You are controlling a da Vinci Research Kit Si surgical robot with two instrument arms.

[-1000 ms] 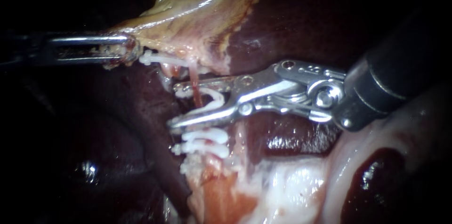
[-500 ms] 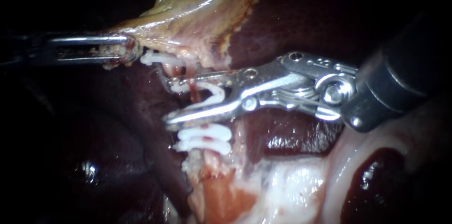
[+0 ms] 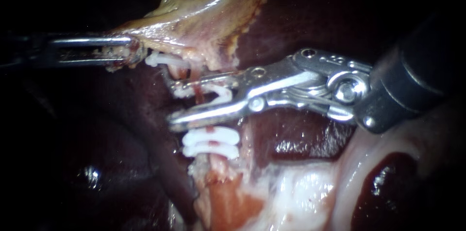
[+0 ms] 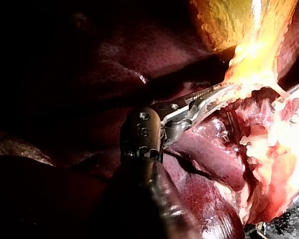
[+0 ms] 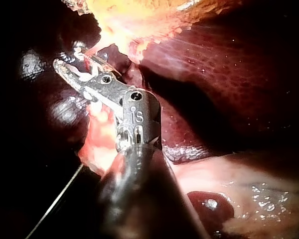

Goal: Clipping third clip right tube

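My right instrument (image 3: 175, 105) comes in from the right, and its two long jaws straddle the thin red right tube (image 3: 199, 93). A white clip (image 3: 222, 96) sits between the jaws, bent around the tube, and both jaws press on it. Just below them two white clips (image 3: 211, 144) lie side by side on the same tube. Another white clip (image 3: 161, 59) sits higher up, near my left instrument (image 3: 130, 52), whose jaws are shut on the edge of the yellowish gallbladder (image 3: 208, 12). The wrist views show the same grips: left instrument (image 4: 224, 93), right instrument (image 5: 70, 67).
Dark red liver (image 3: 310, 12) lies behind and to the left of the tube. Pale white and pink tissue (image 3: 291, 192) fills the lower right below the right instrument's wrist. A dark hollow (image 3: 383, 187) opens in that pale tissue.
The right instrument's jaws have drawn closer together on the clip around the tube, and its wrist has shifted a little right and up. The left instrument has held still.
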